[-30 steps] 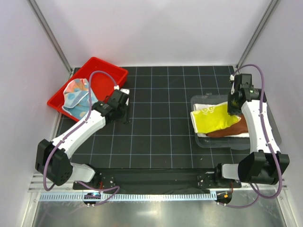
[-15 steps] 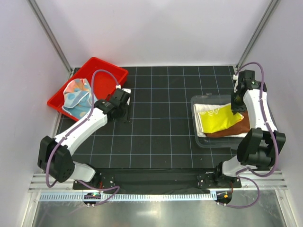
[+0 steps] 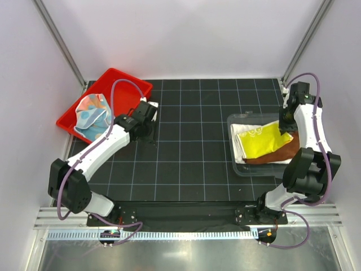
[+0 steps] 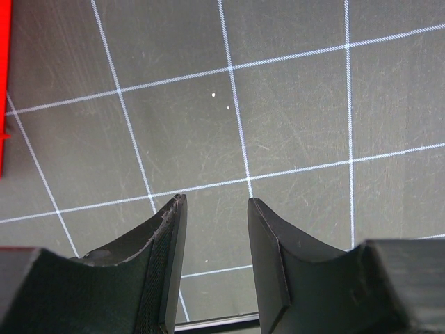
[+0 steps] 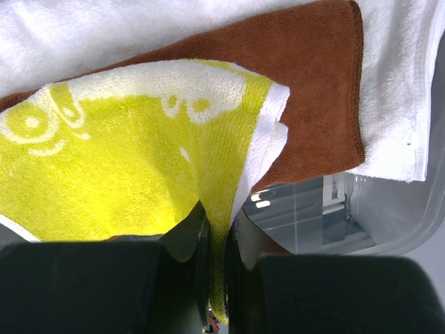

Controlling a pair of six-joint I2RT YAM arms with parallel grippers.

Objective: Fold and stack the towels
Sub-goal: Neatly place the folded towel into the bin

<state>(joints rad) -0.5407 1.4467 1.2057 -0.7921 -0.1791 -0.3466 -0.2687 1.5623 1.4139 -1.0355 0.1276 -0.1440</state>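
Table (image 3: 192, 152): black gridded surface.

Clear bin (image 3: 239, 168): at the right edge. Red tray (image 3: 128, 90): at the far-left corner.

Stack in the bin, bottom to top:
- white towel (image 5: 104, 28)
- brown towel (image 5: 313, 76)
- yellow-green towel (image 5: 118, 174), lying askew across the brown one

The light-blue towel (image 3: 90, 116) sits bunched and unfolded in the tray's near end.

Right gripper (image 5: 217, 216): jaws pressed together on the yellow-green towel's corner, on the side toward the right edge. The cloth hangs pinched between them.

Left gripper (image 4: 215, 202): jaws apart with nothing between them, over bare surface just beside the tray.

Our reading of the step is that the third towel is being set on the stack and is not yet let go.

Next move, as we judge it:
- Lower the pinched corner flat and square it to the brown towel's edge.
- Part the jaws without dragging the cloth.
- After that, the left arm has the light-blue towel to fetch.
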